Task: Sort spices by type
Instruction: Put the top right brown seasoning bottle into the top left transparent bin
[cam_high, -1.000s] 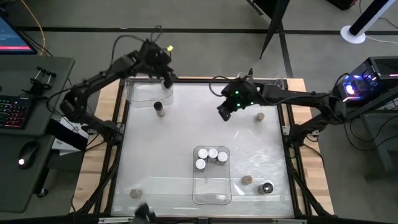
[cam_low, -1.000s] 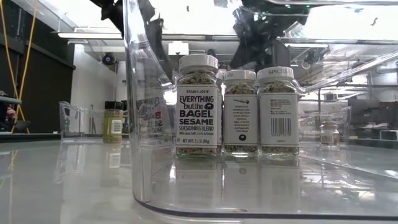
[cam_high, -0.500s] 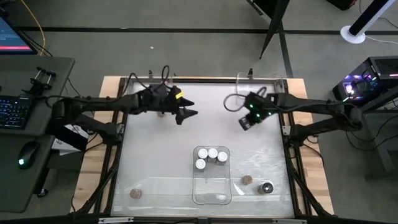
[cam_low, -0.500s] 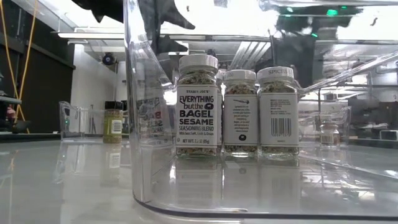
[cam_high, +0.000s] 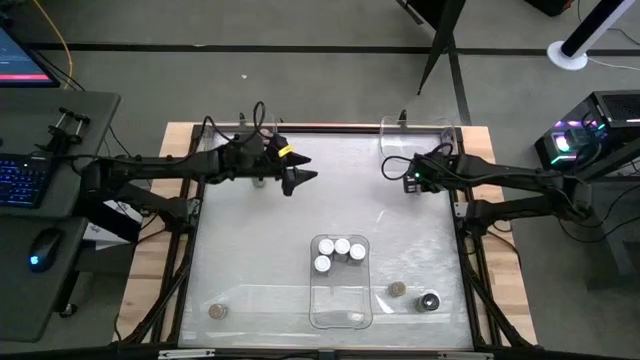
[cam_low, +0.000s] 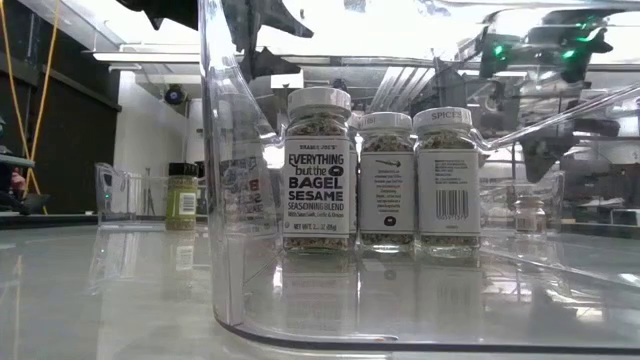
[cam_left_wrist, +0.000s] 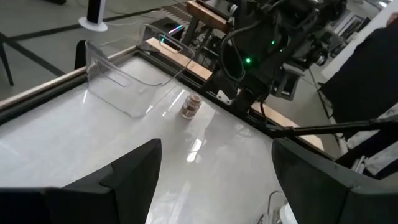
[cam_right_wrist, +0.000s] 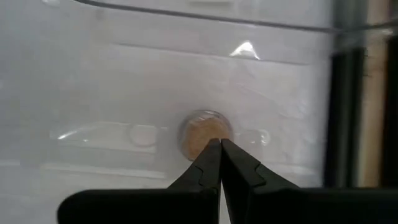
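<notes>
Clock directions are taken on the high view, with 12 at the far edge. The white surface (cam_high: 260, 240) carried everything.

Over the last second both arms had swung. The left arm had left the 11 o'clock corner and now reached high across the far-left part of the surface. The left gripper (cam_high: 302, 183) pointed toward 3 o'clock with its jaws spread wide and nothing between them. The right gripper (cam_high: 411, 180) had pulled back from the far middle toward 2 o'clock. Its fingers were pressed together, empty, and aimed straight down at a tan-capped jar (cam_right_wrist: 205, 134).

That probably made this jar the next pick, though the fingers would have to part first.

A clear tray (cam_high: 340, 318) at 6 o'clock held four white-capped jars (cam_high: 340, 250) in a cluster, so one type looked sorted. A second tray (cam_high: 420, 130) stood at 1 o'clock. Its wall was just beyond the tan-capped jar and may crowd the approach. The low view showed a third tray (cam_low: 112, 190) with a dark-capped jar (cam_low: 181, 195) beside it.

Loose jars remained near the front edge: another tan-capped one (cam_high: 398, 289) and a dark one (cam_high: 429, 301) at 5 o'clock, and a tan one (cam_high: 216, 311) at 7 o'clock.
</notes>
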